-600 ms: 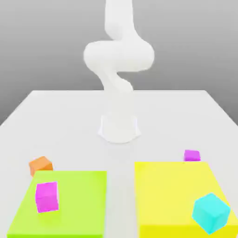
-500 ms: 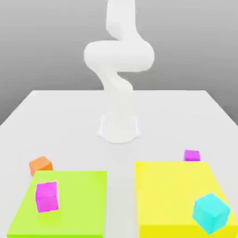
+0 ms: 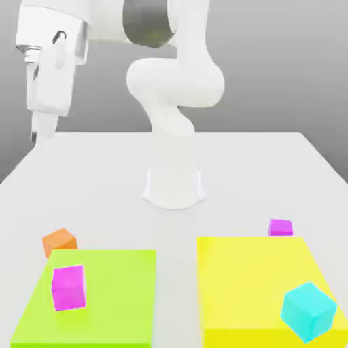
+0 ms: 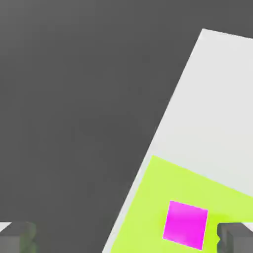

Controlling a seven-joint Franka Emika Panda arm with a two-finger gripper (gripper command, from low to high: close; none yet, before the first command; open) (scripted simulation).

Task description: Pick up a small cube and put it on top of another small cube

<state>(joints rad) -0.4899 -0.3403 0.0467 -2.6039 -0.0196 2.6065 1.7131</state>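
Observation:
The small orange cube (image 3: 60,240) sits on the white table (image 3: 102,177), just behind the back left corner of the lime green pad (image 3: 109,292). A magenta cube (image 3: 68,287) stands on that pad; the hand view shows it too (image 4: 186,223), between and below the fingers. My gripper (image 3: 42,128) hangs high above the table's far left edge, well above and behind the orange cube. In the hand view my gripper (image 4: 126,242) is open, its fingertips (image 4: 236,238) far apart with nothing between them.
A yellow pad (image 3: 251,279) lies at the exterior view's right with a cyan cube (image 3: 308,311) on its near corner. A smaller magenta cube (image 3: 281,227) rests on the table behind it. The arm's white base (image 3: 175,187) stands mid-table.
The hand has swung into the exterior view at the upper left; before, only the arm's base and elbow showed. No cube has moved.

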